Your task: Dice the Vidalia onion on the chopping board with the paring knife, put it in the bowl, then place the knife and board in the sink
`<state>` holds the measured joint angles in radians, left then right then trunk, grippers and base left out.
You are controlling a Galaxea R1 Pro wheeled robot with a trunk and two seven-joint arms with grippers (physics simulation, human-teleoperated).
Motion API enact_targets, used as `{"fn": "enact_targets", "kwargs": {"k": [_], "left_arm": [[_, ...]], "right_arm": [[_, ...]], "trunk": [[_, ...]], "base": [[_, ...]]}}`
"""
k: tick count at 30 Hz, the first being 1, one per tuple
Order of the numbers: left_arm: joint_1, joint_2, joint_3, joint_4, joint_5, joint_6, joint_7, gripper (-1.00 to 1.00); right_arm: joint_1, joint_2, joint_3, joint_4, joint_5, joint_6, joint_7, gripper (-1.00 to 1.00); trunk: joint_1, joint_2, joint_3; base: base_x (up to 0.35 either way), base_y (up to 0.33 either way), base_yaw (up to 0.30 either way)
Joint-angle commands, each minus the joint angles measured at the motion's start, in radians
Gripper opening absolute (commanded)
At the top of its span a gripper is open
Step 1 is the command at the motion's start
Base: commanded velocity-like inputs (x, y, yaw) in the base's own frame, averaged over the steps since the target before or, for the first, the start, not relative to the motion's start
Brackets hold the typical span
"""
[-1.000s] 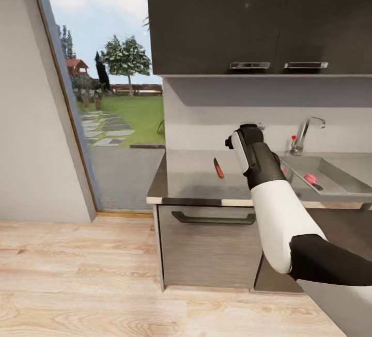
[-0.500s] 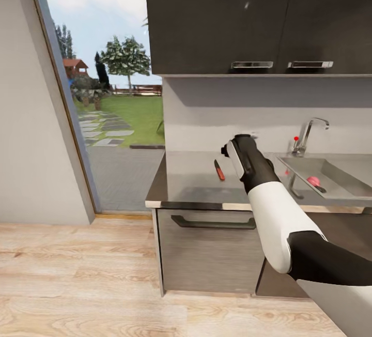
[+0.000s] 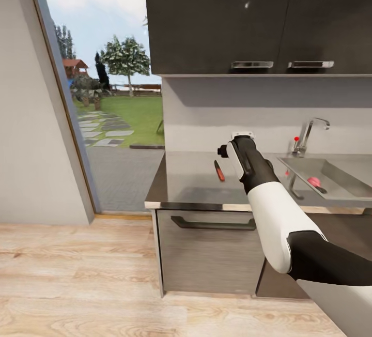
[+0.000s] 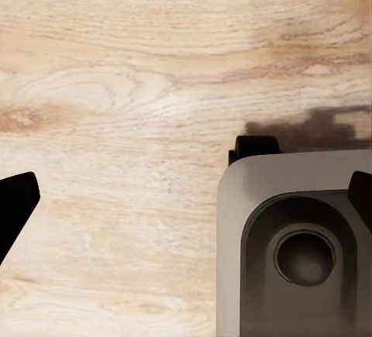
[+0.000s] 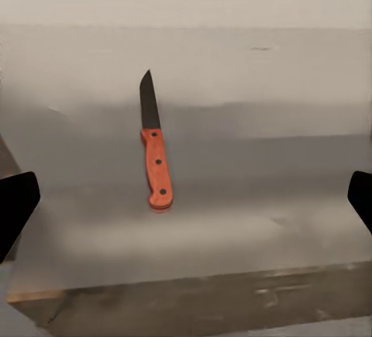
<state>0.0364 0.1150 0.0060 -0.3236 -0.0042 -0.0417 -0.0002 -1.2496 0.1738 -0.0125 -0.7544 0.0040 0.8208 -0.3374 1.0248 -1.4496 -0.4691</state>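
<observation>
While the onion [image 3: 311, 180] sits in the sink [image 3: 341, 175], nothing is done: the knife [image 5: 153, 149] lies untouched on the countertop [image 3: 191, 182] beside that sink, before the wide-open, empty right pincer [image 5: 186, 197].

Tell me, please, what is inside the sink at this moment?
Inside the sink lies the pinkish Vidalia onion, near the front wall of the basin. The right arm leaves the left end of the basin in view, and nothing lies there.

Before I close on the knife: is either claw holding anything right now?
Neither. The right claw is open with the paring knife lying free on the countertop; the left claw is open over the floor.
</observation>
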Motion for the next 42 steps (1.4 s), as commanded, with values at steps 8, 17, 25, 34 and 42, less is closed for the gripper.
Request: {"fn": "enact_targets", "kwargs": {"k": [8,17,25,34,42], "left_arm": [[0.000,0.000,0.002,-0.002,0.000,-0.001,0.001,1.00],[0.000,0.000,0.002,-0.002,0.000,-0.001,0.002,1.00],[0.000,0.000,0.002,-0.001,0.000,-0.001,0.002,1.00],[0.000,0.000,0.002,0.000,0.000,-0.001,0.002,1.00],[0.000,0.000,0.002,-0.002,0.000,-0.001,0.002,1.00]], "right_arm": [[0.000,0.001,-0.001,0.020,-0.003,-0.019,-0.001,1.00],[0.004,0.001,0.000,0.040,-0.001,-0.033,0.076,1.00],[0.004,0.001,0.000,0.059,0.000,-0.050,0.095,1.00],[0.004,0.001,-0.001,0.060,0.001,-0.057,0.098,1.00],[0.004,0.001,-0.001,0.060,0.000,-0.057,0.098,1.00]], "trunk": [[0.000,0.000,-0.001],[0.000,0.000,-0.007],[0.000,0.000,-0.019],[0.000,0.000,-0.034],[0.000,0.000,-0.047]], "base": [[0.247,-0.125,0.000],[0.130,-0.059,0.000],[0.003,-0.001,0.000],[0.000,0.000,0.000],[0.000,0.000,0.000]]}}
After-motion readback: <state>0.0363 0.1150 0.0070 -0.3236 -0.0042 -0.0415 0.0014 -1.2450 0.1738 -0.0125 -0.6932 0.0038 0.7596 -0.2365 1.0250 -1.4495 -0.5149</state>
